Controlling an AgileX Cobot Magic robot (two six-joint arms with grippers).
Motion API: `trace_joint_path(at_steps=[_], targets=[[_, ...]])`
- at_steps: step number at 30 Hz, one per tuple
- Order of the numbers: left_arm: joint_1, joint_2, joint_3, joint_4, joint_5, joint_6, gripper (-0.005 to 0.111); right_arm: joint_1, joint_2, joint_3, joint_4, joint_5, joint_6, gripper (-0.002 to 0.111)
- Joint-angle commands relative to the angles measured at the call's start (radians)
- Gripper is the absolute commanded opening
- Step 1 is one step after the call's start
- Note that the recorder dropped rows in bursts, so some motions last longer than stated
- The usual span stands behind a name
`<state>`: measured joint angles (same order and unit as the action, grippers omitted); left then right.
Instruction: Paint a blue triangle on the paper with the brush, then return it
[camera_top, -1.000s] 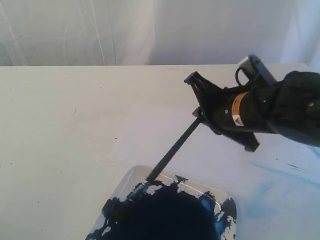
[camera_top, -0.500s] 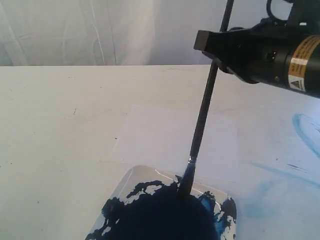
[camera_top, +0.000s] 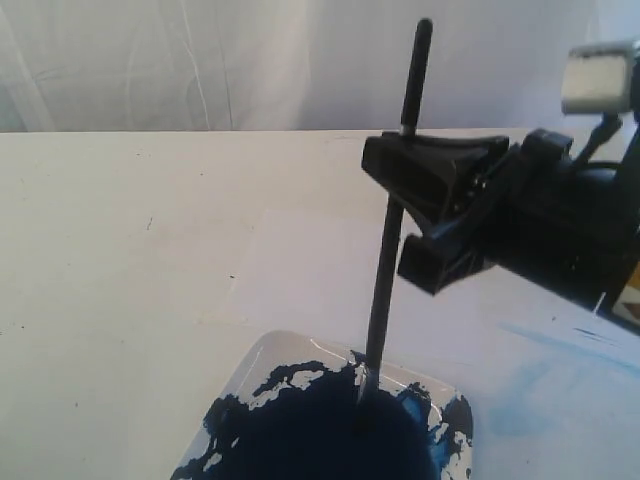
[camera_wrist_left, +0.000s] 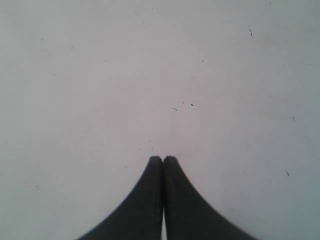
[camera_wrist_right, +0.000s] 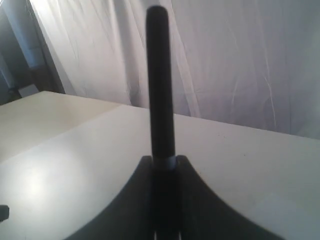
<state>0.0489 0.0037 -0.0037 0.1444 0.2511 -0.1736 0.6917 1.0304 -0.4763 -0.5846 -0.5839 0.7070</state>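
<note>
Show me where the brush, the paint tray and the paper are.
brush (camera_top: 380, 300), exterior view, on the lower half of its black shaft.
paint tray (camera_top: 265, 355), exterior view, on its bare white corner.
paper (camera_top: 305, 262), exterior view, on the blank sheet.

cream surface (camera_top: 110, 300), white paper (camera_top: 310, 265) lying flat mid-surface, glossy white paint tray (camera_top: 258, 358) smeared dark blue near paper's front edge, pale-blue smears (camera_top: 560, 375) at right

Soft even daylight, washed-out whites, weak shadows; wrist views hazy, close parts out of focus
</note>
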Motion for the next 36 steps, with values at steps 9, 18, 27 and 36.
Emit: trace_joint_path(at_steps=[9, 18, 27, 36], targets=[[-0.002, -0.004, 0.004, -0.002, 0.002, -0.006, 0.000, -0.007, 0.053, 0.070, 0.012, -0.040, -0.082, 0.000], [-0.002, -0.004, 0.004, -0.002, 0.002, -0.006, 0.000, -0.007, 0.109, 0.070, 0.010, -0.052, -0.099, 0.000], [-0.002, -0.004, 0.004, -0.002, 0.002, -0.006, 0.000, -0.007, 0.108, 0.070, 0.010, -0.064, -0.105, 0.000], [-0.002, -0.004, 0.004, -0.002, 0.002, -0.006, 0.000, -0.007, 0.099, 0.068, 0.010, -0.106, -0.128, 0.000]])
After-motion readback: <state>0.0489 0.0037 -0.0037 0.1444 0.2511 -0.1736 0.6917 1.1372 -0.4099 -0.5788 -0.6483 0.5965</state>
